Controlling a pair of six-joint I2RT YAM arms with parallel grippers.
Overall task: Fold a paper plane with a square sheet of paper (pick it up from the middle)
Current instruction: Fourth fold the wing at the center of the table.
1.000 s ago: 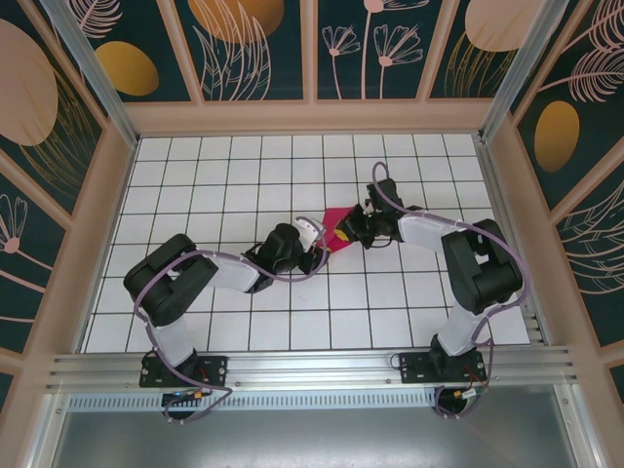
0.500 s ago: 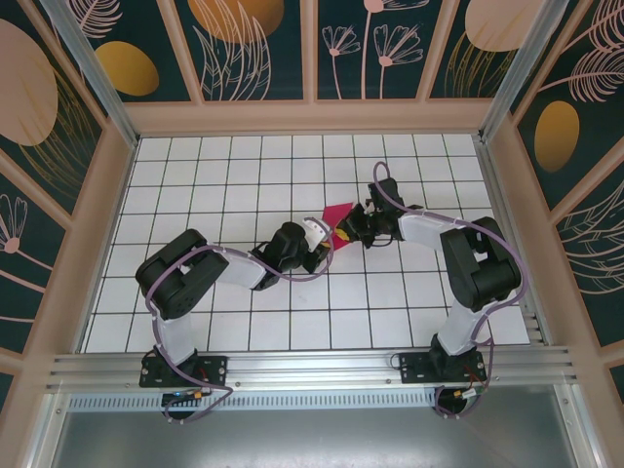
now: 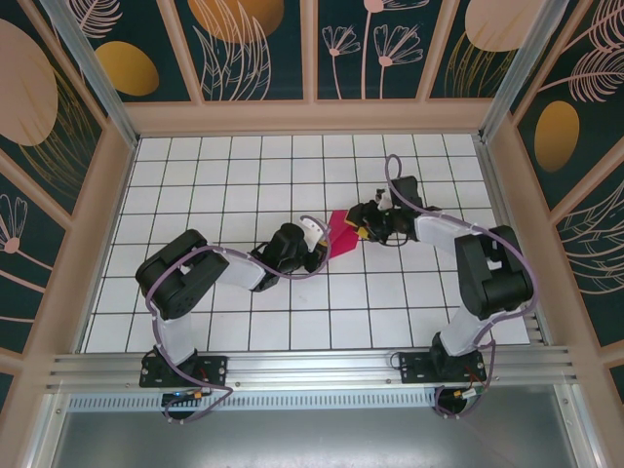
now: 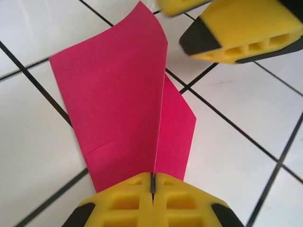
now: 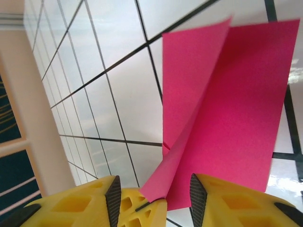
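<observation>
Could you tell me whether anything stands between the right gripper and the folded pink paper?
Nothing visible does. The right gripper is open, and the folded pink paper lies beyond the gap between its jaws. The left gripper is shut on the paper's opposite end, not in between.

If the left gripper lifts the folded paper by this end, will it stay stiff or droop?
Probably droops a little: the paper is thin and one flap curls up. The centre crease, pinched in the left gripper, likely stiffens it lengthwise. It looks very light.
</observation>
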